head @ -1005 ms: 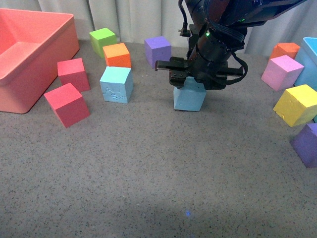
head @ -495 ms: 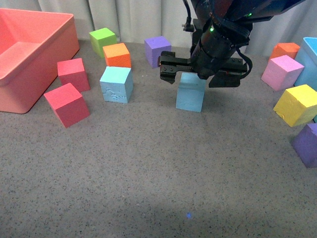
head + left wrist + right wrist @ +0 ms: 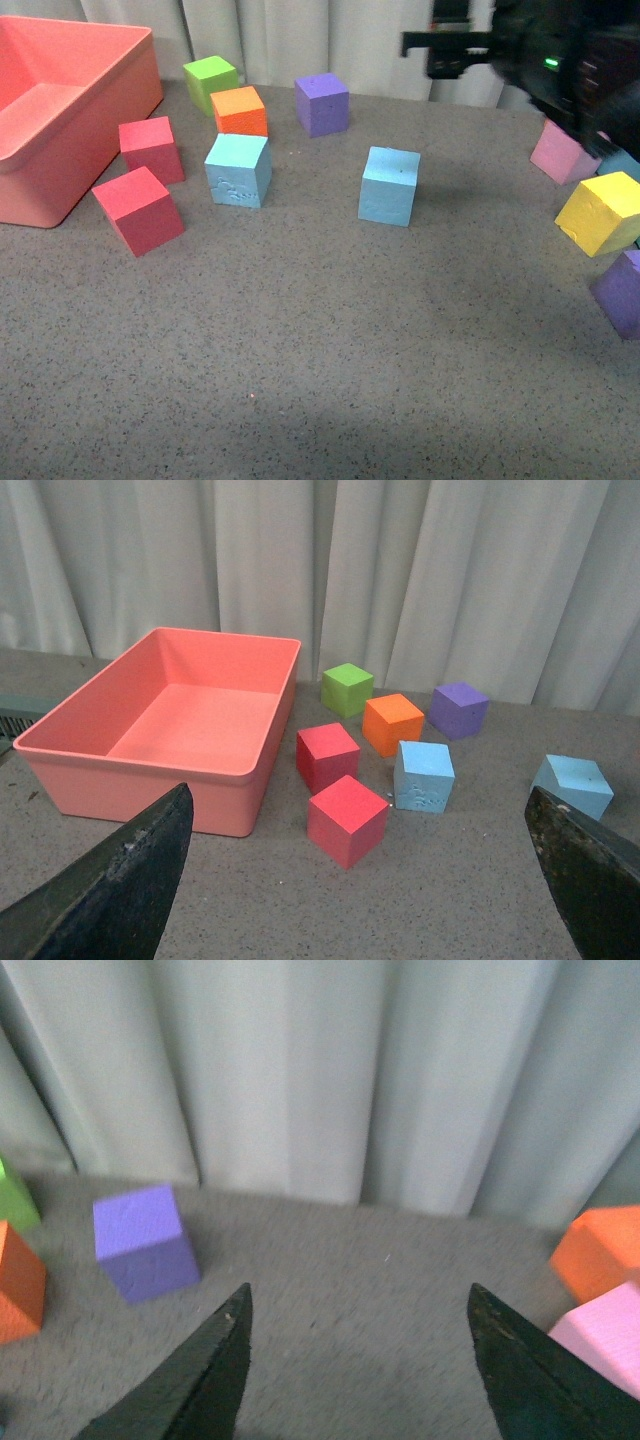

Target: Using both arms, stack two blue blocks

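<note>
Two sky-blue blocks stand apart on the grey table. The scuffed one [image 3: 238, 170] is beside the orange cube. The smooth one [image 3: 390, 186] stands alone in the middle. Both show in the left wrist view: scuffed [image 3: 423, 775] and smooth [image 3: 572, 785]. My right gripper [image 3: 445, 50] is open and empty, raised at the far right, well above and behind the smooth block. In its own view the right gripper [image 3: 357, 1295] frames bare table near the curtain. My left gripper [image 3: 357, 798] is open and empty, back from the cubes, and out of the front view.
A coral bin [image 3: 60, 110] stands at the far left. Two red cubes [image 3: 138, 210], a green cube [image 3: 210, 80], an orange cube [image 3: 240, 110] and a purple cube [image 3: 322, 103] surround the scuffed block. Pink [image 3: 560, 152], yellow [image 3: 600, 212] and purple [image 3: 622, 292] cubes crowd the right edge.
My right gripper has let go of the smooth blue block, risen and swung up and to the right. The block stays on the table.
</note>
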`<state>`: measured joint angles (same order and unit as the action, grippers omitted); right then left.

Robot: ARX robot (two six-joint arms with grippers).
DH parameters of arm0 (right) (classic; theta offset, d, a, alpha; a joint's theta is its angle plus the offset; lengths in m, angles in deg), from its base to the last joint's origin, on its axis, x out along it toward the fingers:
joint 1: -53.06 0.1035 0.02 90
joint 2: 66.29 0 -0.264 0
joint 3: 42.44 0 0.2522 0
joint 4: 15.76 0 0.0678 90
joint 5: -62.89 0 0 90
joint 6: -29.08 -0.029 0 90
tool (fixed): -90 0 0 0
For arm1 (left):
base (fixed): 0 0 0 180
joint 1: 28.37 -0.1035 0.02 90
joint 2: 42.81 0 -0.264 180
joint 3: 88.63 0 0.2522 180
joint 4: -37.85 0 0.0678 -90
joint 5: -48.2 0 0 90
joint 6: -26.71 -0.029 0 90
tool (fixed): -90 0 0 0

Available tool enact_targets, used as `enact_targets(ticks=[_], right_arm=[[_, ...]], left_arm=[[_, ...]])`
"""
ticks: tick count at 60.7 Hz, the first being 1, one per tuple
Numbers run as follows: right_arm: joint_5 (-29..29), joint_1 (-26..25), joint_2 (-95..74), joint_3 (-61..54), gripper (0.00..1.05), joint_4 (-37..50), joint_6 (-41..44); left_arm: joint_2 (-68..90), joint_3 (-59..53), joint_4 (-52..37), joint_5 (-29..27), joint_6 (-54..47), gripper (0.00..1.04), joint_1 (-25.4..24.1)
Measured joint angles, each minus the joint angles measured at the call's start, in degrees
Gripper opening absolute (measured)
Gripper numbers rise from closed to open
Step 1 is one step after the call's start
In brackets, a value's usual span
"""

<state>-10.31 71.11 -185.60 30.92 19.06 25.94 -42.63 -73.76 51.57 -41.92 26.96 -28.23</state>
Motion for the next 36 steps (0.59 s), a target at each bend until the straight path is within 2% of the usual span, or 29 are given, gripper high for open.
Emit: enact_targets(ticks=[3, 6, 16, 24, 36], right_arm=[[-1.05, -1.64, 4.68, -8.0, 0.51, 9.53, 1.38], [-1.99, -2.91, 9.38, -13.11, 0.42, 13.9, 1.95], [-5.99, -7.32, 22.84, -30.71, 0.0, 18.45, 2.95], [-8.98, -9.92, 32.24, -40.52, 0.01, 18.75, 3.13], [-10.91, -12.2, 41.07, -47.32, 0.01, 16.63, 3.13]], left_arm=[[0.0, 0.0, 0.0, -0.02, 0.0, 0.98, 0.0], [0.0, 0.0, 0.0, 0.0, 0.0, 0.98, 0.0], [0.0, 0.0, 0.0, 0.04, 0.0, 0.98, 0.0], [0.0, 0.0, 0.0, 0.02, 0.0, 0.98, 0.0], [0.0, 0.0, 0.0, 0.02, 0.0, 0.98, 0.0]])
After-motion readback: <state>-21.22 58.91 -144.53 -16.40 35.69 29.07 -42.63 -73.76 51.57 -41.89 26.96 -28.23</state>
